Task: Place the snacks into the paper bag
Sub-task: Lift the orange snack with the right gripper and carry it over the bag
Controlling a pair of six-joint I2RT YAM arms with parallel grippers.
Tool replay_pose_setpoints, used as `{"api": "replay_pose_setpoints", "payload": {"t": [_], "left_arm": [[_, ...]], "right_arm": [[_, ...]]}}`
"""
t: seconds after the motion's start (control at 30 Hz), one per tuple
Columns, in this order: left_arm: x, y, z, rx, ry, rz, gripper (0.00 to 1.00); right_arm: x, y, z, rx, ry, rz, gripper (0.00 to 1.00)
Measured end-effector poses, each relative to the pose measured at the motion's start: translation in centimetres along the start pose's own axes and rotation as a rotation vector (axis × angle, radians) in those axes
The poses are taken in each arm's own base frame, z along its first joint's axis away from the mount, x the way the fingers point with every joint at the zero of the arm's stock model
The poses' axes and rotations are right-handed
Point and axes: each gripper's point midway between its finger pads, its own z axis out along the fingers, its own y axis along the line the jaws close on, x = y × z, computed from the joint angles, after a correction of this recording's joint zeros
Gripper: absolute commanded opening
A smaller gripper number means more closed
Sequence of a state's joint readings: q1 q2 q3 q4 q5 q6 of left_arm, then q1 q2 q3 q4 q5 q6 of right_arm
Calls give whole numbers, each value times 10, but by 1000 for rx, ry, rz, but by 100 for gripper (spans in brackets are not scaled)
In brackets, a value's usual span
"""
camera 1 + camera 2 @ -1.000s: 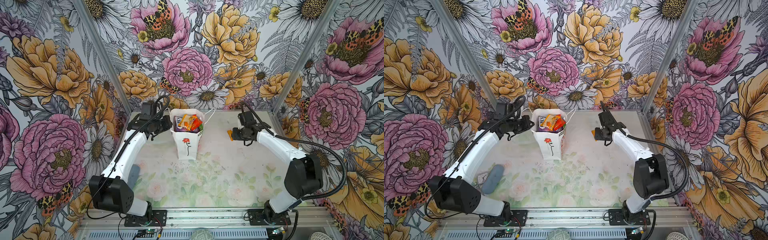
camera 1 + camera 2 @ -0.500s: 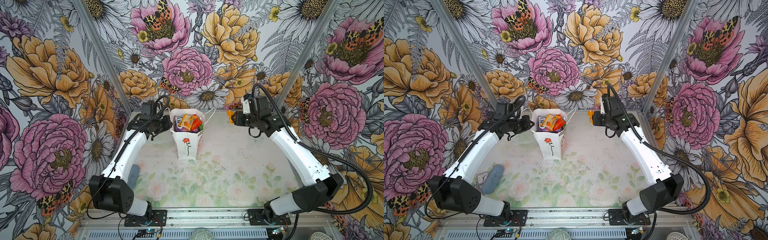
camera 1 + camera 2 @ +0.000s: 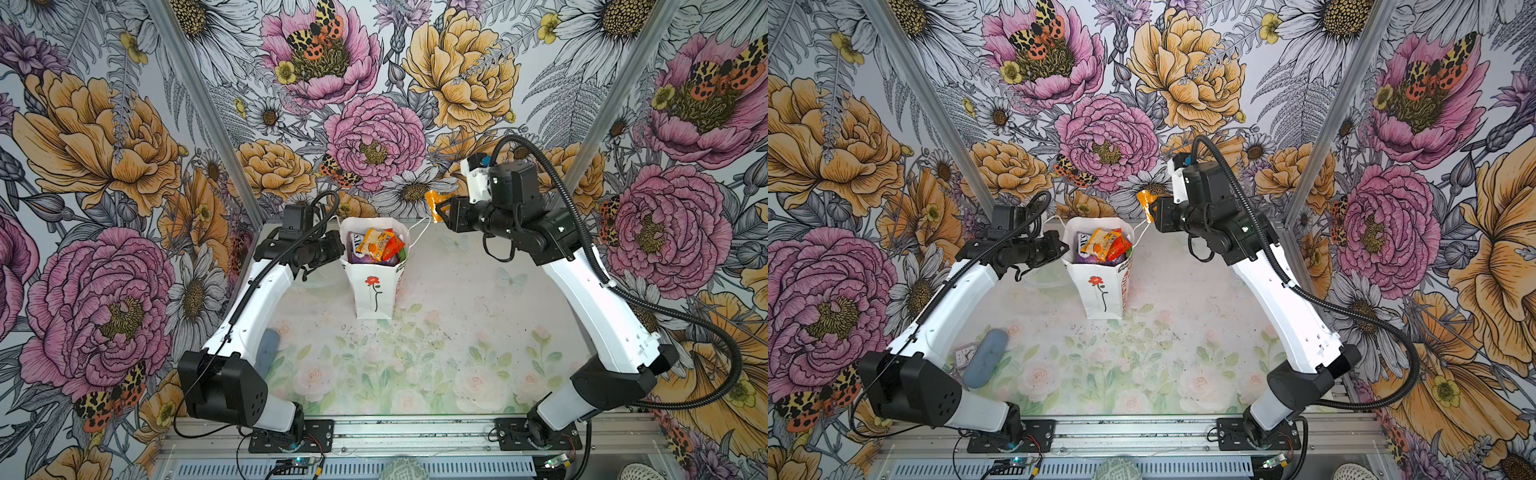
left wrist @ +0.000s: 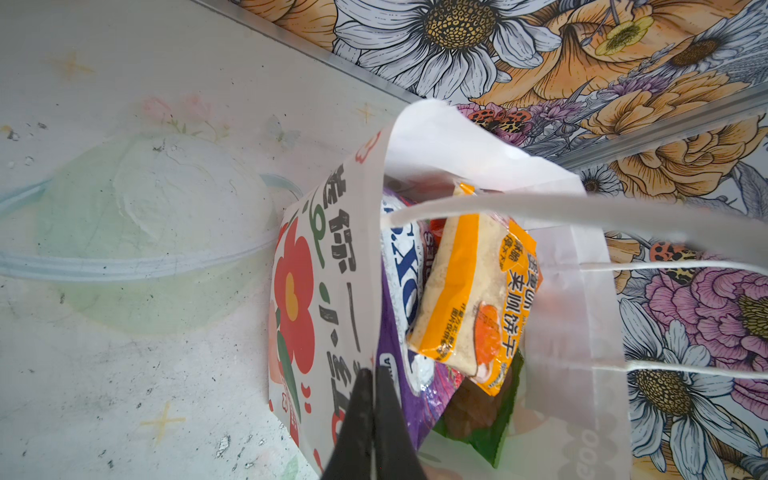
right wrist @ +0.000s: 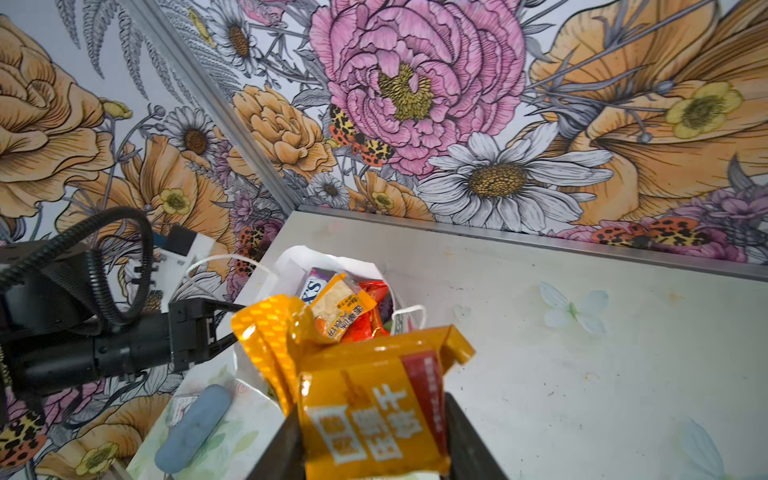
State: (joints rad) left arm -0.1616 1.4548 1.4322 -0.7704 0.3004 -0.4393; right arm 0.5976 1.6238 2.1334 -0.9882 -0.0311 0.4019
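Observation:
The white paper bag [image 3: 372, 291] [image 3: 1100, 291] with a red rose stands upright at the back middle of the table. Several snacks [image 3: 376, 247] [image 3: 1104, 246] [image 4: 469, 291] fill it: purple, orange-yellow, red and green packets. My left gripper [image 3: 341, 249] [image 3: 1065, 248] [image 4: 374, 374] is shut on the bag's left rim. A small orange packet [image 3: 432, 205] [image 3: 1144, 200] [image 5: 365, 411] is held in my right gripper [image 3: 444, 212] [image 3: 1153, 212] [image 5: 370, 440], in the air just right of and above the bag's mouth, near the white cord handle [image 3: 417, 232].
A grey-blue oblong object [image 3: 268, 351] [image 3: 986, 357] [image 5: 195, 428] lies at the table's front left beside the left arm, with a small clock face [image 3: 962, 356] next to it. A flat greenish round print on the table shows left of the bag. The floral back wall is close behind.
My right arm has risen from the table right of the bag and swung left, carrying the orange packet up near the bag's mouth. The left arm and bag have not moved.

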Motion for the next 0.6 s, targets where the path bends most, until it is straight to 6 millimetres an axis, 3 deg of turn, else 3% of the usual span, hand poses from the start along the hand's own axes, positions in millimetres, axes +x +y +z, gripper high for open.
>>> {"api": "replay_pose_setpoints", "payload": {"t": [0.17, 0.37, 0.6], "left_arm": [[0, 0, 0, 1, 0, 0, 4], [0, 0, 0, 1, 0, 0, 4], [0, 0, 0, 1, 0, 0, 4]], "right_arm": [[15, 39, 33, -62, 68, -46, 27], [40, 67, 76, -89, 165, -95, 26], [65, 71, 114, -42, 245, -120, 27]]}}
